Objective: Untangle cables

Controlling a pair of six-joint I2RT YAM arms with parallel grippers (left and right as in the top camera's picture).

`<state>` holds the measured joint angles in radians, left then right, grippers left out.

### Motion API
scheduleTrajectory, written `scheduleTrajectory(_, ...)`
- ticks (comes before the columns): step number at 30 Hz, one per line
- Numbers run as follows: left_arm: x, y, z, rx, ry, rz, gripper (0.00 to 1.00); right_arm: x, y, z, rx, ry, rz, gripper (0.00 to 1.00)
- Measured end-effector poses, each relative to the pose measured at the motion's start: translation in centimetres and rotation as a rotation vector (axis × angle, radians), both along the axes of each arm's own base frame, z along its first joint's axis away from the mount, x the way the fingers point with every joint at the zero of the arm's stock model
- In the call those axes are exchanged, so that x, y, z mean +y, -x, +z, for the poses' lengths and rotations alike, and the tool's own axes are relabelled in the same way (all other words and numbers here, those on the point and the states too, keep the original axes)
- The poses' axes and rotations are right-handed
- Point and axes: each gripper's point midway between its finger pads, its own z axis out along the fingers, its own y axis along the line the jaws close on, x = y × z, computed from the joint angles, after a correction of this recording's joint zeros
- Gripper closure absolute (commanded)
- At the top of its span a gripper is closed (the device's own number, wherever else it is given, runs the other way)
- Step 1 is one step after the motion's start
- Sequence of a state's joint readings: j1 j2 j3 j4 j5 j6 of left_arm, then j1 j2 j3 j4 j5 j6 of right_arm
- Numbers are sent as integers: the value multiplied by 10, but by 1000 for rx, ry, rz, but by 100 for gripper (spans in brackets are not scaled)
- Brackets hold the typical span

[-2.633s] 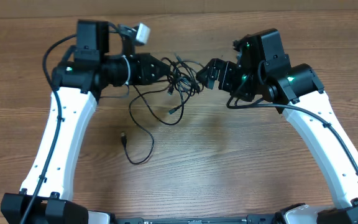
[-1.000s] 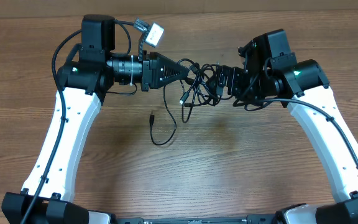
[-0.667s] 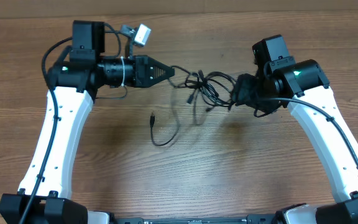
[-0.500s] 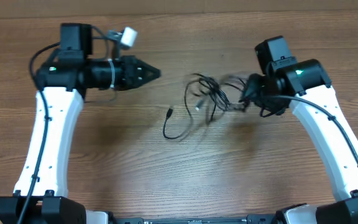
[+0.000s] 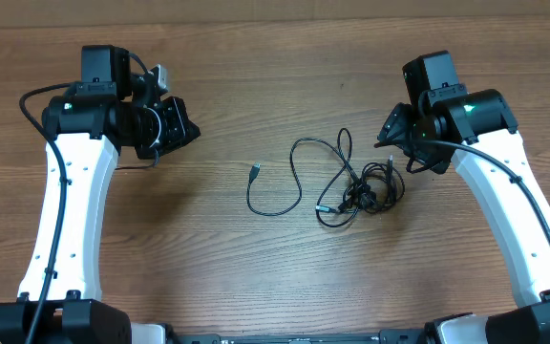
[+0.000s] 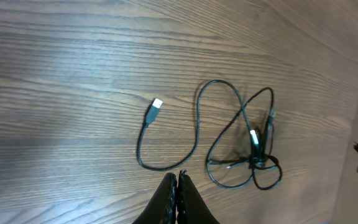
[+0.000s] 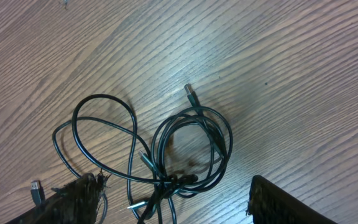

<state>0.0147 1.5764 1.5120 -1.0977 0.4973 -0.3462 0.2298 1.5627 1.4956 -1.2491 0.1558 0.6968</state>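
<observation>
Cables: the cables (image 5: 351, 186) lay on the table (image 5: 275, 277), right of centre, near my right arm and well apart from my left.
Knot: the knot (image 7: 166, 180) sat at the near edge of the bundle, where several loops crossed. I could not tell how many cords ran through it.
Loose strand: one loose strand (image 5: 294, 177) curved out to the left and ended in a silvery plug (image 5: 255, 172) lying free on the wood.
Left gripper: the left gripper (image 6: 176, 186) had its fingers pressed together with nothing between them, and it was held off to the left, clear of every cord.
Right gripper: the right gripper (image 7: 176, 186) stood with its jaws wide apart above the knot and had hold of nothing.
Progress, as I judged it: the cords were not yet separated, and a fresh grasp was needed.
Risk, grabbing the knot: if I closed the right jaws there, they would likely pinch several strands and lift the whole bundle.
Risk, pulling: if both arms tugged on one cord, the crossing could cinch tighter, and a plug could snag in a loop.
Risk, left approach: if the left claw came down unopened, it would shove the strand instead of taking it.
Risk, thin cords: they lay flat on the wood, so the fingertips could scrape the table or slip off.
</observation>
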Motion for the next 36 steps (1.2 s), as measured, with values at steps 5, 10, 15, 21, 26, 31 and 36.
scheduleTrajectory(5,5,2,-4,18,-30,16,85,1,12,-4,55,-9,2,31)
scheduleTrajectory(10,6,3,-5,25,-38,26,66,16,30,-12,133,-67,47,30)
scheduleTrajectory(15,7,4,-6,34,-40,35,40,44,38,-30,160,-118,142,30)
scheduleTrajectory(21,8,8,-8,54,-46,36,16,68,50,-53,190,-151,208,35)
scheduleTrajectory(26,8,10,-9,62,-45,37,13,81,59,-73,207,-156,246,46)
scheduleTrajectory(31,8,10,-9,63,-45,37,12,95,60,-88,184,-165,287,52)
scheduleTrajectory(36,6,10,-9,65,-45,32,14,97,58,-93,166,-164,297,93)
